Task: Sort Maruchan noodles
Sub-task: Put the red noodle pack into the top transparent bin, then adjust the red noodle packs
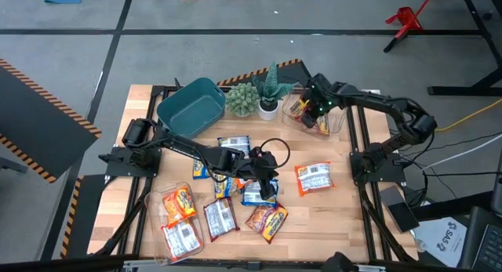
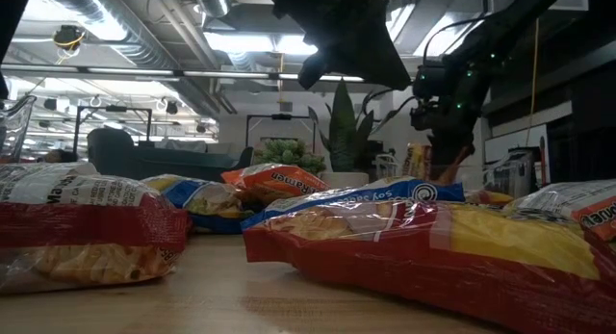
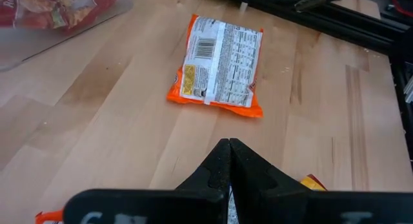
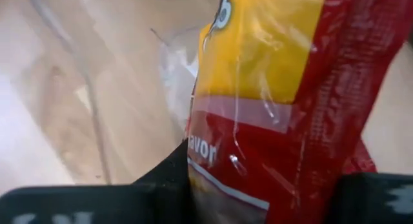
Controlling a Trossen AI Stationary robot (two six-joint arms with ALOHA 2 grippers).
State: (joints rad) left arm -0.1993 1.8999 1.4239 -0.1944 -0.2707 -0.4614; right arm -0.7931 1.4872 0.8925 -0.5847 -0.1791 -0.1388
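Several Maruchan noodle packets lie flat on the wooden table, among them an orange one (image 1: 314, 178) (image 3: 219, 66) and red-yellow ones (image 1: 179, 201). My left gripper (image 1: 267, 176) (image 3: 229, 145) is shut and holds nothing. It hovers over the middle of the table, with the orange packet lying ahead of it. My right gripper (image 1: 314, 109) (image 4: 271, 192) is at the far right over a clear tub (image 1: 333, 125). It is opening around a red-and-yellow packet (image 4: 277, 88) (image 2: 416, 161). My right gripper has the red-and-yellow packet loosely between its two fingers, at the packet's end nearest the wrist (image 4: 219, 185). The fingers slant steeply down from above. The packet hangs upright below them over the clear tub. Whether its lower end rests in the tub cannot be told.
A teal bin (image 1: 190, 106) stands at the far left of the table, with two potted plants (image 1: 243, 99) (image 1: 269, 92) beside it. Packets crowd the table's near half (image 1: 220, 217). Bare wood shows to the right of the orange packet (image 1: 345, 209).
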